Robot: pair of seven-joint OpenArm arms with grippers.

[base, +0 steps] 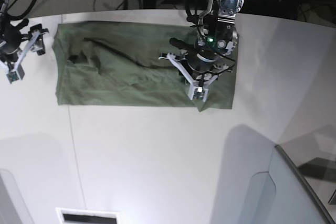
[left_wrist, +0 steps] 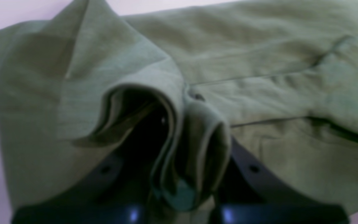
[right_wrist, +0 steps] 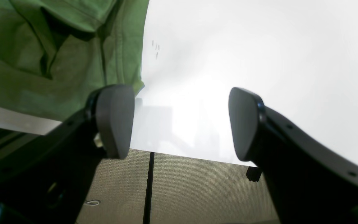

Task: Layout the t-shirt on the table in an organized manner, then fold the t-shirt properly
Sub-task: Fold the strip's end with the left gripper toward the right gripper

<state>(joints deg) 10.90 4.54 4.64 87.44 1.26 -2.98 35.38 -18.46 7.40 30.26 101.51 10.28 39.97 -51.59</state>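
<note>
Left wrist view alone shows the left hand (left_wrist: 182, 186) pinching the t-shirt (left_wrist: 259, 77).

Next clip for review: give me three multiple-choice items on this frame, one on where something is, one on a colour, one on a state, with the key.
1. Where does the right gripper sit relative to the t-shirt?
A. Above its middle
B. Beside its edge, near the table rim
C. Under it

2. What colour is the t-shirt?
A. Olive green
B. Navy
C. Red

3. What state is the left gripper in?
A. Open, empty
B. Shut on the t-shirt
C. Shut on nothing

Key: 1 B, its open jaws show bare table with cloth only at one side; 2 A, green in all views; 3 B, a bunched fold of fabric sits pinched between its fingers.
</note>
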